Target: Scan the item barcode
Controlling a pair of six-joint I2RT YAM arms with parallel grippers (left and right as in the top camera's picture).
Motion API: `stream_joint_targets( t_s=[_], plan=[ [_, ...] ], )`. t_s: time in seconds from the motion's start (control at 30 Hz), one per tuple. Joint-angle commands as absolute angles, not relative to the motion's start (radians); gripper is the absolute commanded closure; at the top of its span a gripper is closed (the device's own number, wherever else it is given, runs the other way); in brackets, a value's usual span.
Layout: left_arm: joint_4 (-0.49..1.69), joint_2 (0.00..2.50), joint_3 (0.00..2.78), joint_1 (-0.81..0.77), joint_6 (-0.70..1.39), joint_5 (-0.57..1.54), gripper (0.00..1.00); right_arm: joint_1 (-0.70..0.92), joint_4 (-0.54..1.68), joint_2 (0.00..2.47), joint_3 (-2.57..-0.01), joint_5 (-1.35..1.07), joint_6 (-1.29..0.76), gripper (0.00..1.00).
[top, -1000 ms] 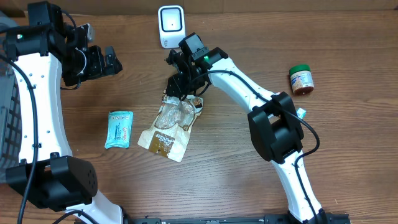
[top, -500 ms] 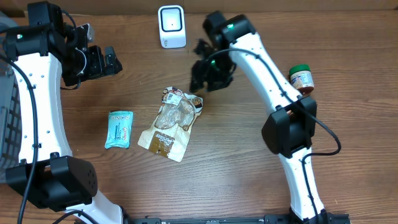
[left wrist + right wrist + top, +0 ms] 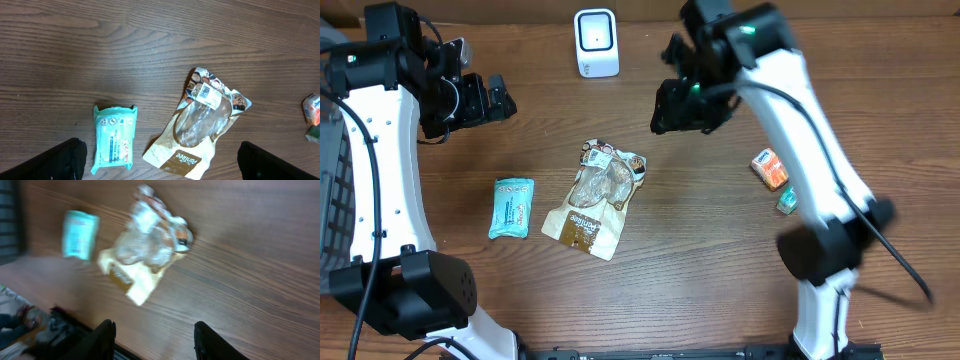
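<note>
At the upper left the left hand [image 3: 498,98] is wide open and holds nothing. In the middle the snack pouch [image 3: 592,200] lies flat on the worktop [image 3: 700,270], below the white scanner [image 3: 595,42]. The right hand [image 3: 672,112] has pulled away to the right, half open and empty, so no scan yet.

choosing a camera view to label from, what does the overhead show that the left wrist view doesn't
Only the overhead: the white scanner at the far edge, the right arm to the right of it, and the left claw seen from outside, open and empty.
Only the left wrist: no extra object, just a sharper look at the white label on the snack pouch.
Both: the snack pouch, the teal packet to its left and a small orange packet off to its right, all lying apart on the wooden table.
</note>
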State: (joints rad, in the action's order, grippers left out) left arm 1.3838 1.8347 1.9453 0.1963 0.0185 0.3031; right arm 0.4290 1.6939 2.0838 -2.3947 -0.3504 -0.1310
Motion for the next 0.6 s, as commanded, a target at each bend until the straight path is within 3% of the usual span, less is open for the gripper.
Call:
stream_joint_targets(
  t_s=[0.0, 0.3, 0.57],
  plan=[
    [1.383, 1.811, 1.95, 0.19, -0.001, 0.304, 0.0, 0.437, 1.694, 1.906, -2.383, -0.321, -0.152, 0.51],
    [1.383, 1.811, 1.95, 0.19, -0.001, 0.304, 0.01, 0.437, 1.659, 1.604, -2.045, -0.191, -0.277, 0.47],
    [1.383, 1.811, 1.95, 0.19, -0.001, 0.304, 0.0, 0.437, 1.213, 1.549, -1.575, -0.266, -0.362, 0.45]
  ],
)
